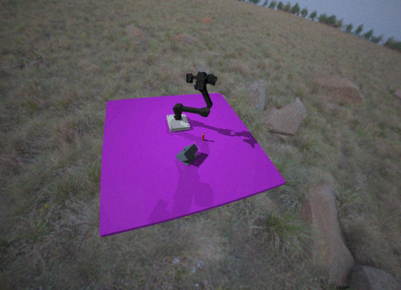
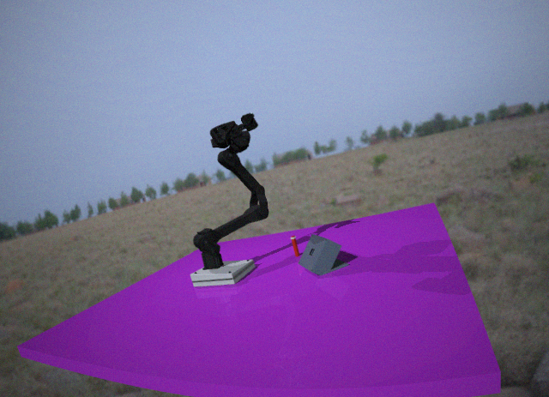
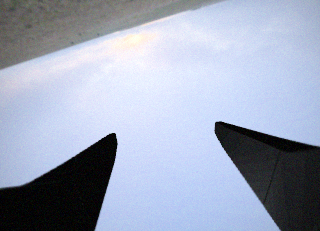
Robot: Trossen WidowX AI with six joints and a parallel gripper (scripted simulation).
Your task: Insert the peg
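Note:
A small red-orange peg (image 1: 203, 137) (image 2: 295, 246) with a pale top stands upright on the purple table (image 1: 129, 183) (image 2: 266, 339), between the robot base and the grey sloped panel, off to one side. The grey panel (image 1: 188, 156) (image 2: 328, 255) is a tilted block. Its one hole (image 1: 185, 149) (image 2: 311, 251) is a small dark slot and looks rectangular in the exterior view. My gripper (image 3: 166, 132) is open and empty, with sky between its fingertips in the wrist view. It is high above the table, far from the peg and panel. The peg's exact cross-section is too small to tell.
The black arm (image 1: 207, 99) (image 2: 241, 173) rises from a white base plate (image 1: 178, 126) (image 2: 221, 276) and is folded up high. The panel stands beyond the base, farther out than the peg. Shadows of the arm fall across the table. Grass and rocks surround the table.

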